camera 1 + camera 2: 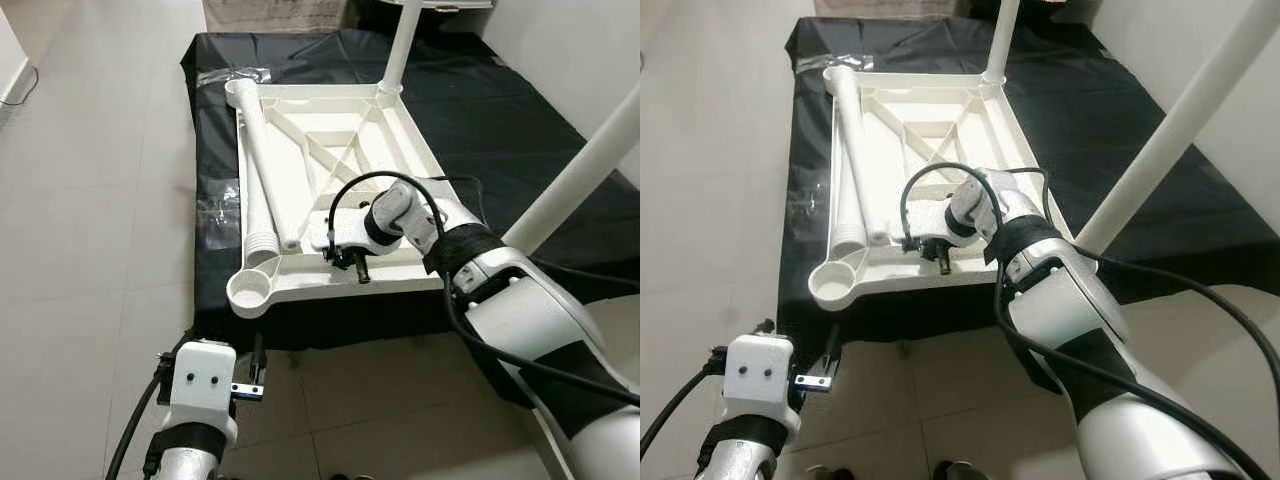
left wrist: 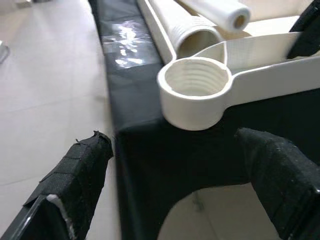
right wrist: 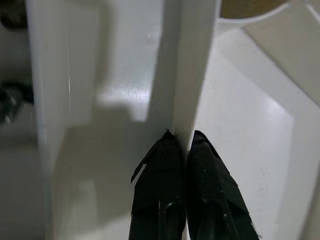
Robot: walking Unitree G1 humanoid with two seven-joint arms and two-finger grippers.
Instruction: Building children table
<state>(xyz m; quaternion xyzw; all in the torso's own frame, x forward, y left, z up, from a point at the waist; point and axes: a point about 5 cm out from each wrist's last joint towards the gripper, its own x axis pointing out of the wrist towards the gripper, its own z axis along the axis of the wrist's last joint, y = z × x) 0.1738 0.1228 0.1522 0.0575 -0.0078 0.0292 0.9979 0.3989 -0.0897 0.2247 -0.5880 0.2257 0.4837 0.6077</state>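
The white children's table top (image 1: 385, 135) lies upside down on a black cloth. Two white legs stand upright in its right corners, one far (image 1: 400, 45), one near (image 1: 590, 160). Two loose legs (image 1: 262, 170) lie side by side along its left edge; one has a threaded end (image 2: 187, 35). The near-left threaded socket (image 2: 197, 90) is empty. My right gripper (image 1: 355, 265) is shut, its fingertips (image 3: 170, 150) against a rib of the underside near the front edge. Below the near-left corner, my left gripper (image 2: 175, 185) is open and faces the empty socket, holding nothing.
The black cloth (image 1: 500, 110) covers a low platform whose front edge drops to the pale tiled floor (image 1: 90, 200). A black cable (image 1: 345, 190) loops over my right wrist above the table top. Open floor lies to the left.
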